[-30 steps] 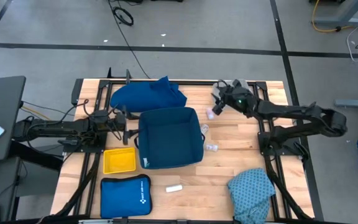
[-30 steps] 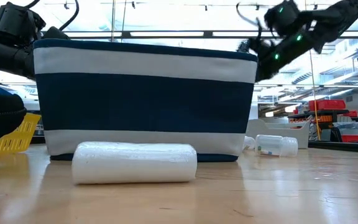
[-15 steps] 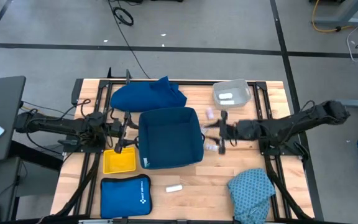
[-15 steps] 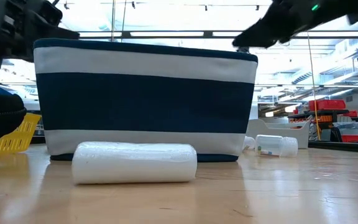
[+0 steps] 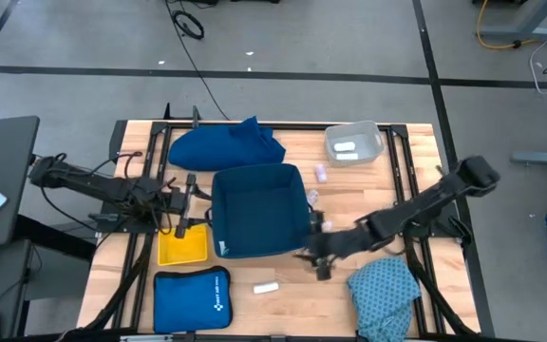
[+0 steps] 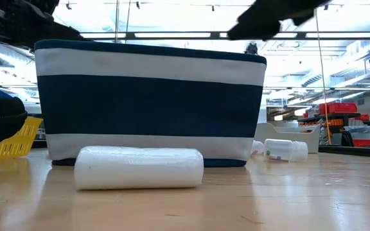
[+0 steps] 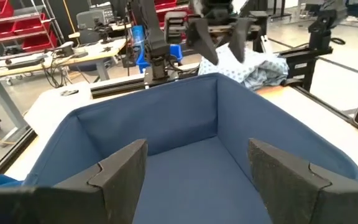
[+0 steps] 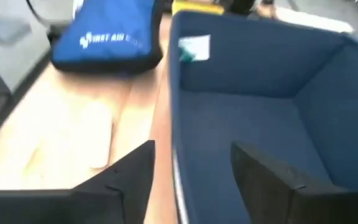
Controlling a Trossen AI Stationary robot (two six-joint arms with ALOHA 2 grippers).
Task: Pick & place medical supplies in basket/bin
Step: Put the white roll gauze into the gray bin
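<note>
The dark-blue basket [image 5: 259, 211] with a white band [image 6: 149, 102] stands mid-table. One white roll [image 5: 266, 287] [image 6: 139, 168] lies on the wood near it, and another lies in the clear bin [image 5: 353, 141]. Tiny vials [image 5: 319, 173] [image 5: 323, 225] [image 6: 281, 149] lie right of the basket. The dark-blue cloth [image 5: 228, 145] is heaped behind the basket, and the teal speckled cloth [image 5: 385, 290] is at the near right. My left gripper [image 5: 190, 204] [image 7: 197, 162] hovers open at the basket's left wall. My right gripper [image 5: 316, 256] [image 8: 194, 165] hangs open by its near right corner.
A yellow tray [image 5: 182, 245] and the bright-blue zip pouch [image 5: 191, 299] lie at the near left. The pouch [image 8: 107, 37] also shows in the right wrist view. Bare wood lies between the near white roll and the teal cloth. Black frame rails run along both table sides.
My right gripper has swung from above the clear bin at the far right corner, past the vials, toward the near edge, and now sits by the basket's near right corner. The clear bin, covered before, now shows. My left arm has drawn back slightly.
</note>
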